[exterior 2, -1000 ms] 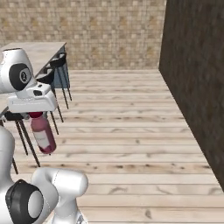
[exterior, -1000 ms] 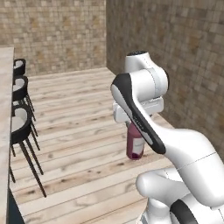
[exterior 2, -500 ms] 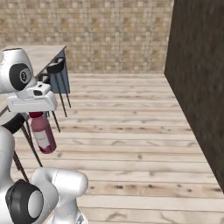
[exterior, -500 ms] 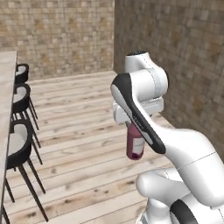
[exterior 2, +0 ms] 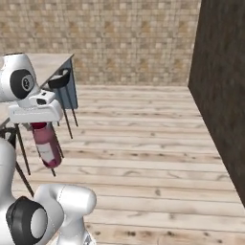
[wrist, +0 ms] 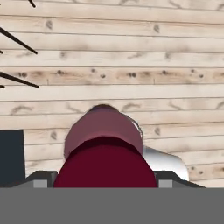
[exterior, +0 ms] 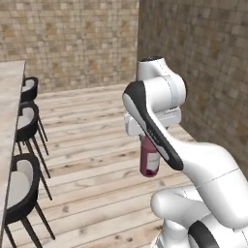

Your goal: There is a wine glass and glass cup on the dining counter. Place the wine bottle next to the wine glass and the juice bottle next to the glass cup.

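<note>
Plank floor (exterior 2: 143,158) lies below the juice bottle (exterior 2: 46,146) — fingers (wrist: 41,178) clamp its cap — while left base view adds the dining counter (exterior: 9,111).

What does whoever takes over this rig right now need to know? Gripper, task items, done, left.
Gripper: shut on the juice bottle at its cap, bottle hanging upright over the wooden floor, clear of any surface.
Dining counter: at the left edge of the left base view, black stools lined along it. The slab part in view is bare.
Wine glass, glass cup and wine bottle: not seen from here, so their positions and whether the wine bottle is placed can't be judged.
Done: juice bottle picked up.
Left: carry it to the counter, set it beside the glass cup, release; check the wine bottle sits by the wine glass.
</note>
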